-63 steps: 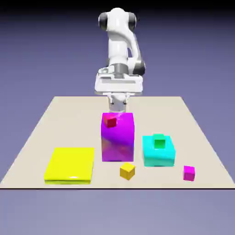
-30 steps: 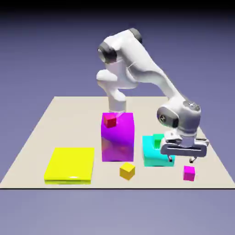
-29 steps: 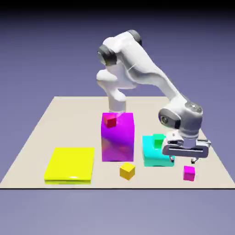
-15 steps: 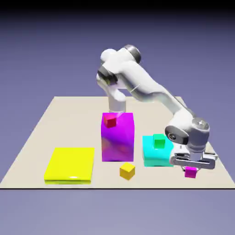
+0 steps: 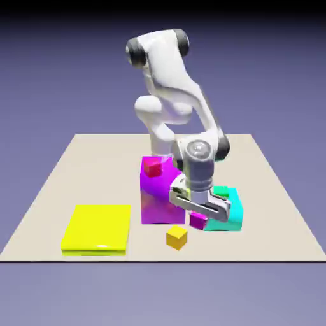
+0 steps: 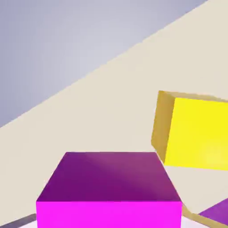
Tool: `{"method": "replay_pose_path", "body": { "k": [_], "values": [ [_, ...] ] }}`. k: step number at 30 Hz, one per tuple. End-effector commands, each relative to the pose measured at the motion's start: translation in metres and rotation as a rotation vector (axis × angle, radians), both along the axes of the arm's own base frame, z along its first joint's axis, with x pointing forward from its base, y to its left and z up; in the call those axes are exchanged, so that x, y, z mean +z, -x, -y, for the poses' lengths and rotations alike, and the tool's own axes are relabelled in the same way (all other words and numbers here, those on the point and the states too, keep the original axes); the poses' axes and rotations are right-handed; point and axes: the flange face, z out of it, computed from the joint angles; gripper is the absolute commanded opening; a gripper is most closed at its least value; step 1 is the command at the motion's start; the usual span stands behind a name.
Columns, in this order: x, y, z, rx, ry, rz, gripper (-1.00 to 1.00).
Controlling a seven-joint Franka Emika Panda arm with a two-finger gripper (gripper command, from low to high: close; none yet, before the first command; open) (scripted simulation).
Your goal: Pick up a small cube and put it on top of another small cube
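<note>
Over on the exterior view's left, a flat yellow slab is just lying on the table. Next comes the big purple block with a little red cube showing near its top, then the small yellow cube on the tabletop. Right of that, the pincer is clenched on the small pink cube, jaws only as far apart as the cube is wide. Furthest right sit a cyan block and a green cube, partly hidden.
</note>
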Motion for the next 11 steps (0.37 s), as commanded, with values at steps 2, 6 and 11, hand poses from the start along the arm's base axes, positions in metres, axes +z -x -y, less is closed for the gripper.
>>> {"method": "replay_pose_path", "body": {
  "k": [2,6,11],
  "values": [
    [0.008,0.008,0.026,-0.056,-0.007,0.017,-1.00],
    [-0.038,0.011,0.023,-0.058,-0.006,0.018,-1.00],
    [-0.046,0.012,0.022,-0.057,-0.006,0.017,1.00]
  ]
}}
